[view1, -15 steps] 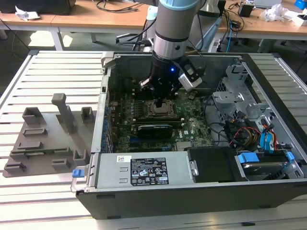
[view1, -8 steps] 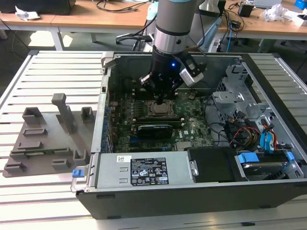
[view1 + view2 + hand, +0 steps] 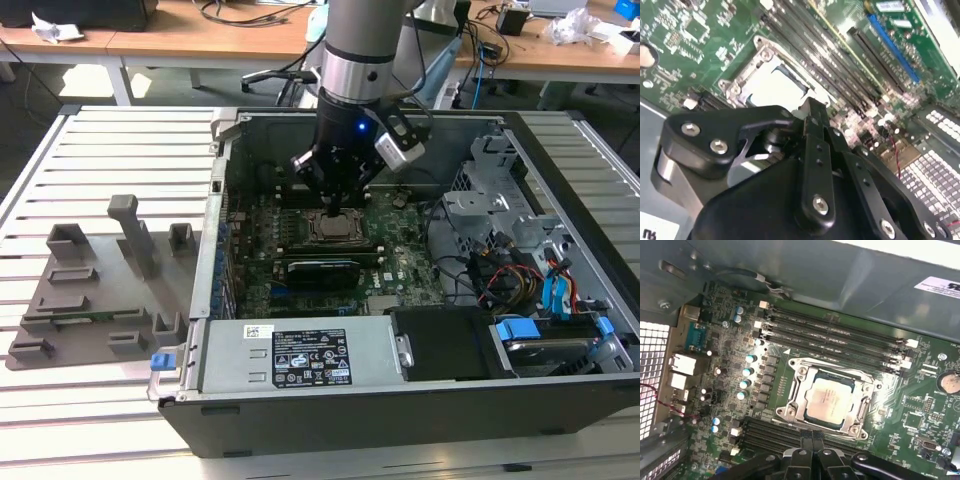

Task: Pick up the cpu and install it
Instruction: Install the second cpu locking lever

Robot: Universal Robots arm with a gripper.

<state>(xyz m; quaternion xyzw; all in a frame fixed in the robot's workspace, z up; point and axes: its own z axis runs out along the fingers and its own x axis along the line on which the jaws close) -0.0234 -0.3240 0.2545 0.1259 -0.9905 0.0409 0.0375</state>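
So the cpu (image 3: pixel 829 398) is already sitting inside the socket frame (image 3: pixel 795 410) on the motherboard (image 3: pixel 900 437), mid-board in the open PC case (image 3: pixel 300 425). The gripper (image 3: pixel 330 206) hangs right over it, jaws clenched together and holding nothing, so I'd call the placing step done. The first wrist view gives the clean look at the chip in its frame. The exterior view adds the grey fixture tray (image 3: pixel 90 290) on the bench (image 3: pixel 120 150).

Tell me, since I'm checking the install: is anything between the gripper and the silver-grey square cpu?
Nothing visible. The silver-grey square cpu already lies inside the metal socket frame on the green motherboard, with the black gripper just above it.
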